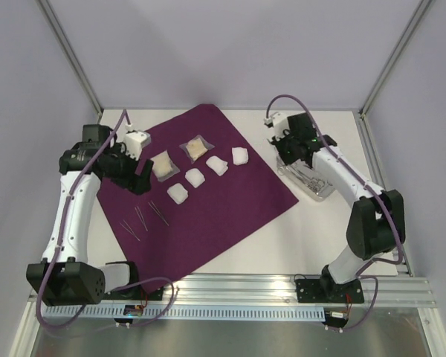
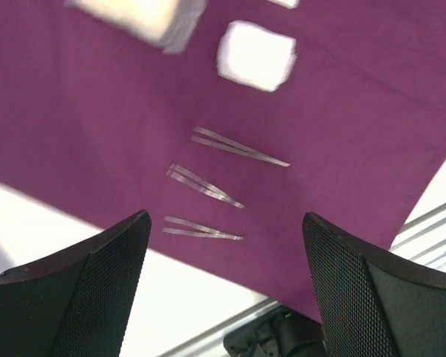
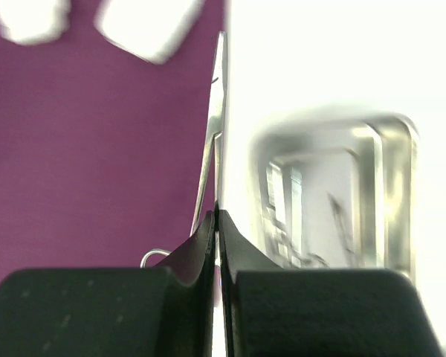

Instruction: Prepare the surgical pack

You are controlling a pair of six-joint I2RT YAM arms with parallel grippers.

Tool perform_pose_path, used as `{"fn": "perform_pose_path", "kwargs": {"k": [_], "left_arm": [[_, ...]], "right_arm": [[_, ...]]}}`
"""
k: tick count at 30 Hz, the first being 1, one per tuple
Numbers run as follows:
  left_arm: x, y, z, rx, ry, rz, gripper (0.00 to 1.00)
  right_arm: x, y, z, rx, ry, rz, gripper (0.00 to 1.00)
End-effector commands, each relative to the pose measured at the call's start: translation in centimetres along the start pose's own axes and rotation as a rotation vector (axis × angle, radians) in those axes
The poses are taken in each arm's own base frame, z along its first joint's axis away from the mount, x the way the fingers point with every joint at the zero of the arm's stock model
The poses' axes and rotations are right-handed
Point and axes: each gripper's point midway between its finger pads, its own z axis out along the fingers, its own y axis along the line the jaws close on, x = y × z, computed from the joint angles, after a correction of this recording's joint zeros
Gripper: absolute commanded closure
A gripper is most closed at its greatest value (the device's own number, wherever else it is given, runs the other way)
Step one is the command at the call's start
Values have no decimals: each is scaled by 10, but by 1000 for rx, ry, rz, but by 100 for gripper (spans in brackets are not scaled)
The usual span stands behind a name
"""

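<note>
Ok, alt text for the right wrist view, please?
The right gripper is shut on steel scissors pointing away from the camera, along the edge of the purple cloth. A steel tray sits on the white table to the right; two blurred white pads lie at the top.

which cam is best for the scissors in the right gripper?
Right wrist. The scissors stand edge-on, pinched in the shut right gripper, with the tray beside them. Top external: the gripper sits by the tray and the scissors are too small to make out. Left wrist: not shown.
</note>
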Motion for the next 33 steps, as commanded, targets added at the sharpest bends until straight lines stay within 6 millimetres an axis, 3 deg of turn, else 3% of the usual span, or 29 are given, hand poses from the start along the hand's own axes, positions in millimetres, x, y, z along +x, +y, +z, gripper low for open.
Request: {"fn": "perform_pose_path", "kwargs": {"k": [1, 2, 5, 12, 21, 32, 33], "left_arm": [[-19, -21, 15, 83, -1, 114, 9], [-23, -27, 18, 102, 4, 140, 9], [-27, -38, 36, 155, 46, 164, 9], [-30, -41, 52, 187, 87, 154, 9], [-20, -32, 65, 161, 138, 135, 9], [-19, -23, 72, 129, 167, 128, 9], [-19, -23, 72, 126, 168, 128, 9]], "right_arm": [[22, -34, -17, -38, 5, -90, 99], [32, -55, -18, -9, 19, -65, 100], [57, -91, -13, 28, 51, -44, 99], [103, -132, 3, 28, 124, -30, 100], [144, -145, 28, -37, 212, 11, 100], [161, -144, 38, -41, 257, -2, 99], [161, -147, 38, -26, 256, 0, 93]]}}
